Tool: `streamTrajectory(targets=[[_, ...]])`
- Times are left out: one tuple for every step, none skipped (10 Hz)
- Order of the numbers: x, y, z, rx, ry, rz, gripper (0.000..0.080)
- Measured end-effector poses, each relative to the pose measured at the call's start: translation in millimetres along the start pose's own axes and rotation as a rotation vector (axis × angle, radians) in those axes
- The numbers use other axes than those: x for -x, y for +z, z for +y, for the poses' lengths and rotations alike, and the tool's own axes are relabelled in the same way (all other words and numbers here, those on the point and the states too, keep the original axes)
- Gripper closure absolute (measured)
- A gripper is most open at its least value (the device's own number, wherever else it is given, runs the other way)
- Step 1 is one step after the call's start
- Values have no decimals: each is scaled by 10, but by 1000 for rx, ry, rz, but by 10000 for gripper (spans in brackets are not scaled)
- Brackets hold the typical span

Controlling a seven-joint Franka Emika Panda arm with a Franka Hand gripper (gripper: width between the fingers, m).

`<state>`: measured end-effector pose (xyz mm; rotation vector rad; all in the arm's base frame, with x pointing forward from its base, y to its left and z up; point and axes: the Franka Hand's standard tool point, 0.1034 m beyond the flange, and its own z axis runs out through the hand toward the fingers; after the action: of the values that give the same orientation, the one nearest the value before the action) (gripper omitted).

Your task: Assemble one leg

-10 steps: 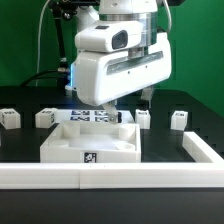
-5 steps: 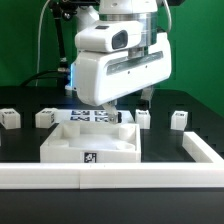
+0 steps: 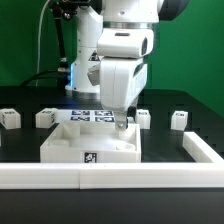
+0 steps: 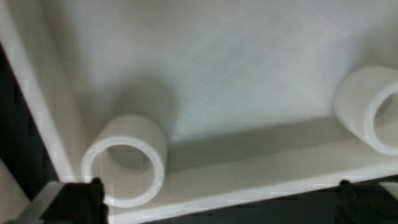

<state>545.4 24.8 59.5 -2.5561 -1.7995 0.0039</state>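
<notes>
My gripper (image 3: 122, 123) hangs over the far right corner of the large flat white panel (image 3: 62, 147). It is open and empty. In the wrist view my gripper (image 4: 222, 205) has its dark fingertips (image 4: 79, 198) wide apart, with the panel's rim between them. Two round sockets (image 4: 128, 160) show on the panel (image 4: 214, 70) there. Several legs stand on the black table: one leg (image 3: 143, 118) just to the exterior view's right of my gripper, another leg (image 3: 179, 119) farther right, and two legs (image 3: 46, 117) at the left.
The marker board (image 3: 90, 117) lies behind the panel. A white rail (image 3: 120, 176) runs along the front of the table and turns back at the exterior view's right (image 3: 203, 149). The arm's body rises behind the panel.
The hand has turned about its vertical axis: its broad face showed before, now its narrow side does. The fingers have stayed over the panel's far right corner. The legs have not moved.
</notes>
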Motion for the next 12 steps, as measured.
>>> streamTrajectory(targets=[[2,6,-4,-1,0,0,150],[17,5,6,12,-53,4,150],[82,7,-10,48,-161,18,150],[140,4,-83,47,-202,11,150],[200,-24,-107,45,-250,-2,150],[272,-56,-81,54,-275,-19,150],[266,-38,-93,51,-265,-18,150],[265,-33,-96,50,-265,-18,150],[268,-33,-95,50,-265,-18,150],[269,-32,-96,50,-264,-19,150],[272,-10,-121,45,-241,-18,150],[308,55,-255,49,-243,-12,150]])
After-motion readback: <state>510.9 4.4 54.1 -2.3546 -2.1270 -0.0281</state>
